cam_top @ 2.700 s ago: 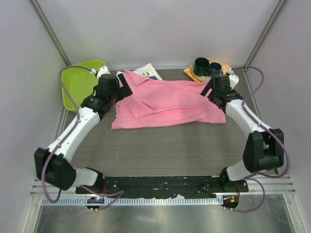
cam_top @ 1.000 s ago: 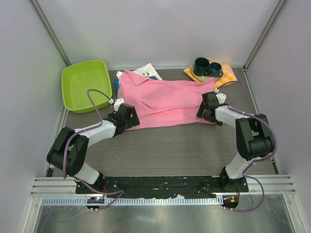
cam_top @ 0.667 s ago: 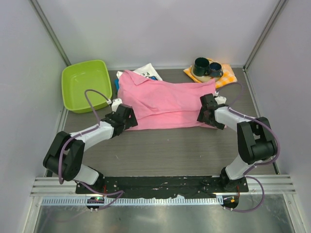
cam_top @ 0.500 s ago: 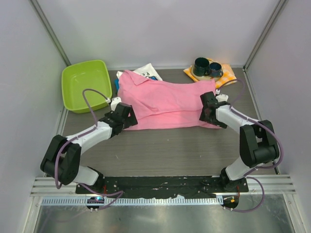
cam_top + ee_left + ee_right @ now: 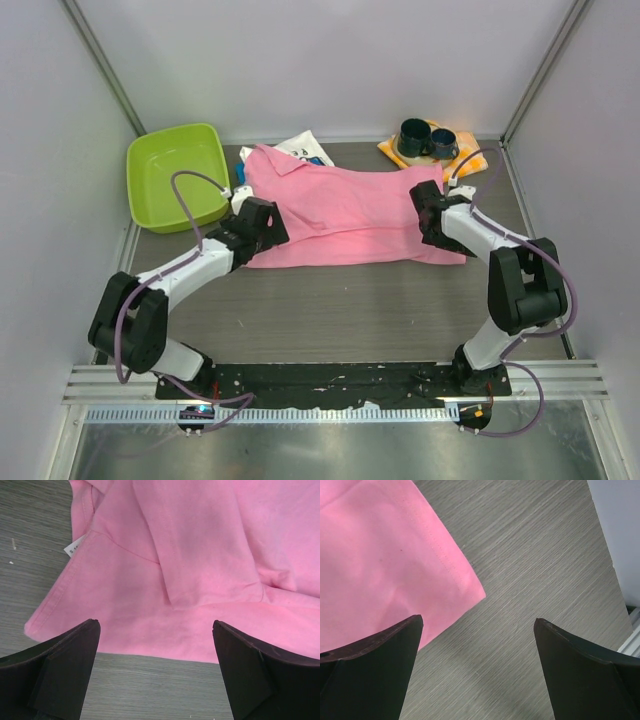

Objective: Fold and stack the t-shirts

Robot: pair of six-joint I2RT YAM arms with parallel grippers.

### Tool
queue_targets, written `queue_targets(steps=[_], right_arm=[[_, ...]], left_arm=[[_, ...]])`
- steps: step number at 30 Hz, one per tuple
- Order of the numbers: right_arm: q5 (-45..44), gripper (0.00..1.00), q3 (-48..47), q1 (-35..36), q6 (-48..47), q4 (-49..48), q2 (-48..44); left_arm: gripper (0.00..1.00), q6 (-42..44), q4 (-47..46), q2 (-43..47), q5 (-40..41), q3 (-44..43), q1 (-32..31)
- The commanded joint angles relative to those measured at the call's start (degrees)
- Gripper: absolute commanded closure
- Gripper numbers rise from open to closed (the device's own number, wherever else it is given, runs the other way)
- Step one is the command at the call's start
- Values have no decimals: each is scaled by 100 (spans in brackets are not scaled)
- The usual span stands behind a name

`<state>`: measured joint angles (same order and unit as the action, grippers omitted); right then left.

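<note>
Across the far half of the table (image 5: pixel 340 310), from 10 o'clock to 2 o'clock in the overhead view: pink t-shirt (image 5: pixel 350 215), laid flat, one long flap folded over its middle, collar end toward 11 o'clock, lower hem corner toward 3 o'clock.

At 9 o'clock of that shirt: left gripper (image 5: pixel 268 222), low over the near left edge, jaws spread wide, nothing pinched. Seen from the left wrist: two dark fingers (image 5: pixel 65 665) at the bottom corners, well apart. Beyond them at 12 o'clock, pink cloth with creased folds. Small white label (image 5: pixel 75 547) at 10 o'clock, right at the cloth's edge. Strip of bare grey wood under the gap itself.

At 3 o'clock of the shirt: right gripper (image 5: pixel 428 212), likewise gaping, holding nothing. Seen from the right wrist: stitched hem corner pointing to 3 o'clock, lying on the wood just ahead of the left-hand finger. Bare wood between the tips and out to 1 o'clock.

Partly tucked under the collar end, at 12 o'clock of it: white printed t-shirt (image 5: pixel 305 148), only a corner with blue marks showing.

On the table's back left corner, at 10 o'clock: green basin (image 5: pixel 175 175).

At 1 o'clock, near the back right corner: two dark mugs (image 5: pixel 414 137) side by side on an orange checked cloth (image 5: pixel 468 160).
</note>
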<state>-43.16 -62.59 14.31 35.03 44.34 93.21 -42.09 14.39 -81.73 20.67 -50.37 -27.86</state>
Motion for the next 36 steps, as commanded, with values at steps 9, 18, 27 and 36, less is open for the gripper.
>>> queue_targets(steps=[9, 18, 27, 36], right_arm=[[-281, 0, 229, -15, 356, -180, 654], [-368, 0, 239, -33, 575, 39, 1155], [-659, 0, 88, -33, 1357, 1041, 1709], [-115, 0, 623, 546, 1990, 1666, 1122]], left_arm=[[0, 7, -455, -1072, -124, -202, 0], [0, 78, -60, -1301, 367, 9, 0], [0, -98, 538, -520, 860, 607, 8], [0, -291, 758, 323, 843, 1020, 78]])
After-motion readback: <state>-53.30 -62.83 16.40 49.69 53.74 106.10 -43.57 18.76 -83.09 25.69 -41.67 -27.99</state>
